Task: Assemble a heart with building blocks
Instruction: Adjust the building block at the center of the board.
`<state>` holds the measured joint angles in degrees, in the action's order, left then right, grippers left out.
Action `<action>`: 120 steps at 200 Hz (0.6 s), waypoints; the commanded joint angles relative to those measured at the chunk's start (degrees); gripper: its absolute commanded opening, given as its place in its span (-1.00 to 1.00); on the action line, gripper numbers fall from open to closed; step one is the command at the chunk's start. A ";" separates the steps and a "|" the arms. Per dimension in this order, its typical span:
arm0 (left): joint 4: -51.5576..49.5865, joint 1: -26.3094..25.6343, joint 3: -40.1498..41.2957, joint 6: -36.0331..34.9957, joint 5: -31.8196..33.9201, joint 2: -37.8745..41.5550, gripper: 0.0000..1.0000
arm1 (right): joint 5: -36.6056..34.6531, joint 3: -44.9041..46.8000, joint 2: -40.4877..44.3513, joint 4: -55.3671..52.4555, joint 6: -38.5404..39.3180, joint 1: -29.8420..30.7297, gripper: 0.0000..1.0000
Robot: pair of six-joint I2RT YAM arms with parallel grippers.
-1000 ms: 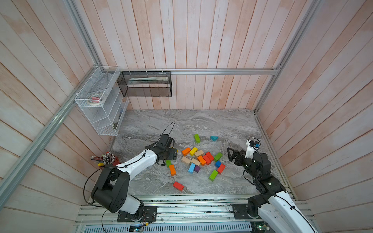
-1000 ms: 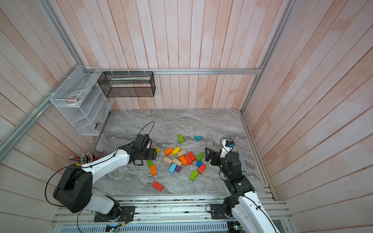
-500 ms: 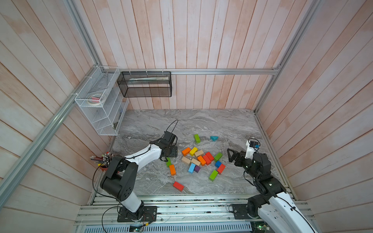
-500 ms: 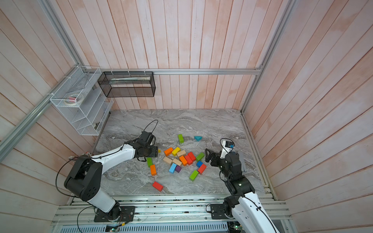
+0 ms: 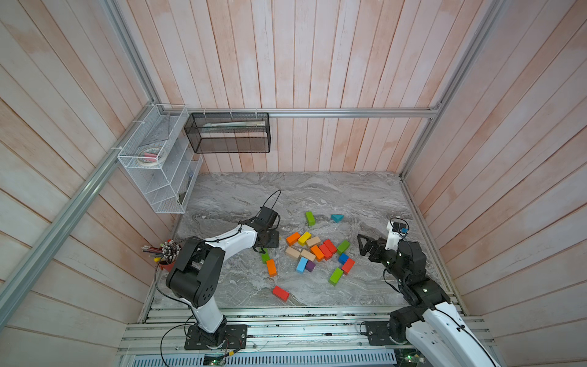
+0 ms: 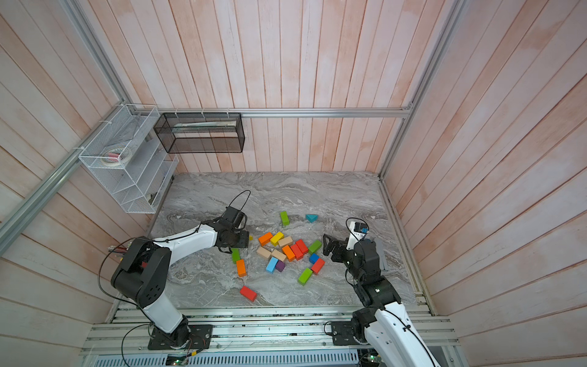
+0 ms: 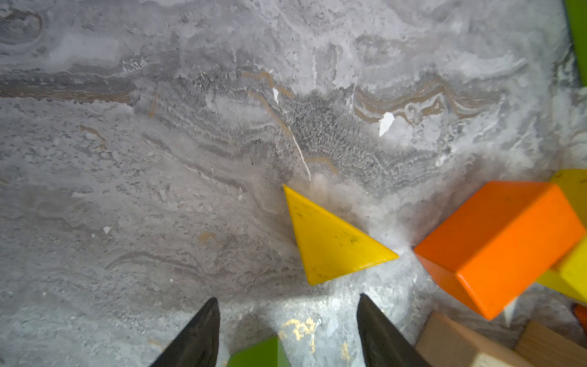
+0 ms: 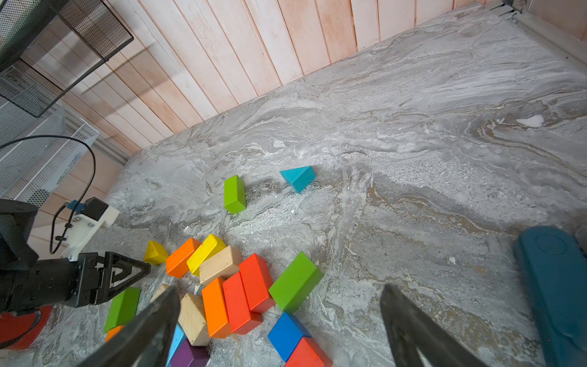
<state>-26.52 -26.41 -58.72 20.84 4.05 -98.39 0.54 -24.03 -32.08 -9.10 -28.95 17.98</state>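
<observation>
At ten o'clock the white wire rack carried a tape roll in its top tier, the black mesh basket at twelve held something pale and flat, and the red cup at eight bristled with pencils. Midway across the veined grey marble table the painted wooden building blocks lay clustered. The left gripper, jaws parted and empty, sat at their nine o'clock with a smooth yellow wedge just off its fingertips; the right gripper, spread wide on nothing, hung at their three o'clock.
</observation>
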 commanded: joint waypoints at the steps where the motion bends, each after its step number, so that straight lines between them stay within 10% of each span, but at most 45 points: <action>1: 2.01 1.11 -1.45 0.61 -1.78 -1.05 0.35 | -0.01 0.21 0.25 -1.24 -0.46 0.29 0.96; 120: 3.31 1.39 -3.15 0.26 -3.57 -3.19 0.32 | -0.02 0.31 0.43 -1.25 -0.49 0.32 0.96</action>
<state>-24.16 -25.12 -60.25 20.86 1.26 -100.05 0.54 -24.03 -32.08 -9.10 -28.95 17.98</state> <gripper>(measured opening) 0.660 0.981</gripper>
